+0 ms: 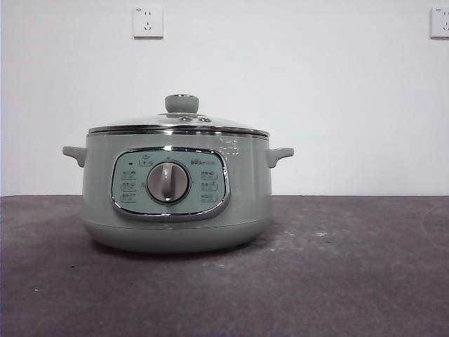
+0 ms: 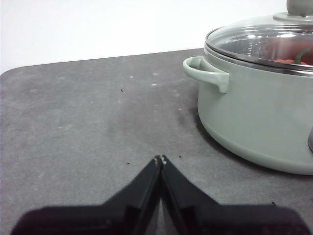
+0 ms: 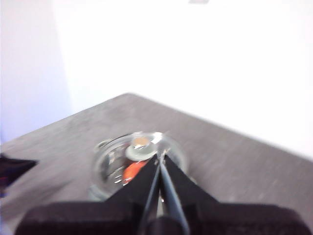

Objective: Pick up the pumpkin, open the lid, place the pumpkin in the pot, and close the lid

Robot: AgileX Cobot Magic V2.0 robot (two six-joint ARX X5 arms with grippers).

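The sage-green pot [image 1: 175,189] stands on the dark table, left of middle in the front view, with the glass lid [image 1: 179,125] seated on it. The pumpkin [image 2: 292,58] shows as orange-red with a green stem through the glass, inside the pot. It also shows in the right wrist view [image 3: 133,170] under the lid [image 3: 139,152]. My left gripper [image 2: 160,159] is shut and empty, low over the table beside the pot [image 2: 259,117]. My right gripper [image 3: 160,155] is shut and empty, high above the pot. Neither gripper shows in the front view.
The dark grey table [image 1: 351,274] spreads around the pot. A white wall stands behind with two sockets [image 1: 148,22]. A dark shape [image 3: 12,169] sits at the edge of the right wrist view.
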